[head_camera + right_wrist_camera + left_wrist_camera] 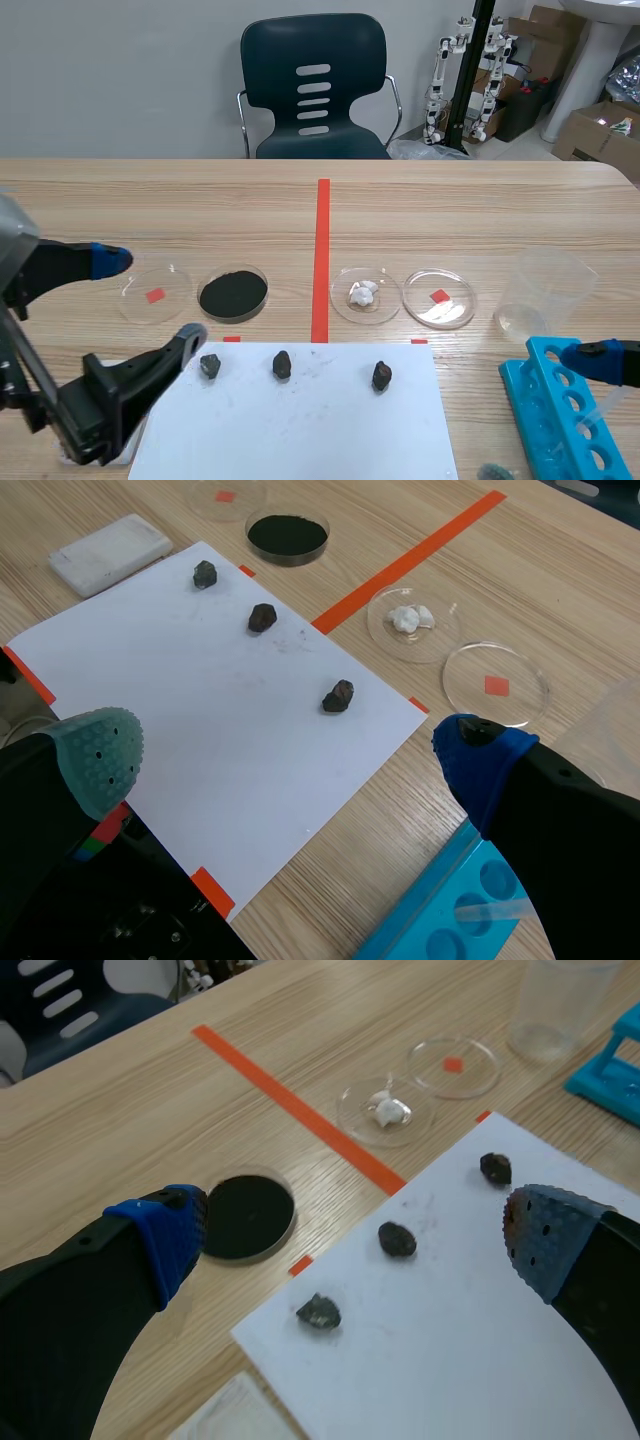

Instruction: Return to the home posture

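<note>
Left wrist view: left hand [355, 1235] open, empty; right hand [290, 760] likewise. Each should lift clear of the stones [397, 1239] ahead, the right also of the rack [435, 920] beneath it, then retract.

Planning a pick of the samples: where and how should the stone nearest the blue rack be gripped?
Grip the stone across its shorter width, coming straight down. It is a small lump lying loose on flat white paper, clear of the other stones, so both sides are free; a sideways approach would likely push it.
</note>
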